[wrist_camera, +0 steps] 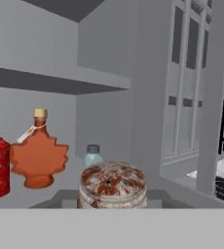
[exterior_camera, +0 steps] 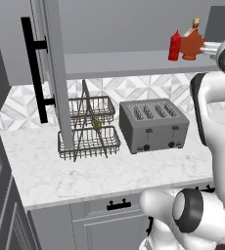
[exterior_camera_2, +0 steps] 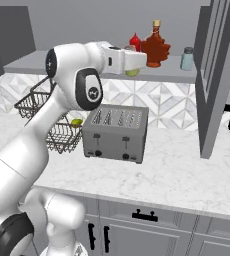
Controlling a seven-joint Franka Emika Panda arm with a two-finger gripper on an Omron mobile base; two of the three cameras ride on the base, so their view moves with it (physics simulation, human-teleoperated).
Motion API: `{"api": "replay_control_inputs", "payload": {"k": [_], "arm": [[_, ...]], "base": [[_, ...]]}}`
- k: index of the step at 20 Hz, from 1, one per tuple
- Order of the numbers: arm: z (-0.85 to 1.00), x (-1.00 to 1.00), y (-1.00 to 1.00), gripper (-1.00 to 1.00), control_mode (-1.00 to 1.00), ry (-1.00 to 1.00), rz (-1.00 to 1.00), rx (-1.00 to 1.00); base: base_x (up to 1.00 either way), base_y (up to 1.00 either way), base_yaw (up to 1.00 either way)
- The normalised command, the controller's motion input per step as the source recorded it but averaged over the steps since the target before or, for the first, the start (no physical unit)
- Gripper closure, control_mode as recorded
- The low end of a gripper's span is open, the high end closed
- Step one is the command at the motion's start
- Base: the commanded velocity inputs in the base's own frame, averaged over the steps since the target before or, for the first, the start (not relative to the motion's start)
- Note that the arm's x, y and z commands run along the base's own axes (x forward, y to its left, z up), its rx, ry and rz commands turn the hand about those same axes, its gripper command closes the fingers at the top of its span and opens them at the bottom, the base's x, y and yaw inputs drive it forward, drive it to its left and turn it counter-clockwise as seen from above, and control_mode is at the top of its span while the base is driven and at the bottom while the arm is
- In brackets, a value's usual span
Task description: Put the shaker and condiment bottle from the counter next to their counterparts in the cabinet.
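The fingers pinch the shaker (wrist_camera: pixel 112 187) upright — its pale blue-grey twin (wrist_camera: pixel 92 156) stands straight ahead (just behind) on the cabinet shelf (exterior_camera_2: pixel 62 62).

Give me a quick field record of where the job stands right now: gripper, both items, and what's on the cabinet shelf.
gripper: shut on the shaker, held at the cabinet shelf
red squeeze bottle: already upright on the shelf, beside the maple-leaf bottle
blue-grey shaker: on the shelf, right of the leaf bottle
cabinet door: open
counter: toaster and wire basket
remaining: set down the shaker
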Motion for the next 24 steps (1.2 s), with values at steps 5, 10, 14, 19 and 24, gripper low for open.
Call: {"api": "replay_control_inputs", "payload": {"k": [5,10,14,19,24], "arm": [[-0.42,0.2,0.0,1.0,-1.0,-0.03,0.0,0.0],[-0.14,0.36,-0.02,1.0,-1.0,-0.01,0.0,0.0],[0.0,0.46,-0.29,1.0,-1.0,0.0,0.0,0.02],[0.0,0.43,-0.5,1.0,-1.0,0.01,0.0,0.02],[0.01,0.38,-0.3,1.0,-1.0,0.02,0.0,0.0]], "base": [[0.0,0.0,0.0],[0.0,0.0,0.0],[0.0,0.0,0.0],[0.0,0.0,0.0],[0.0,0.0,0.0]]}}
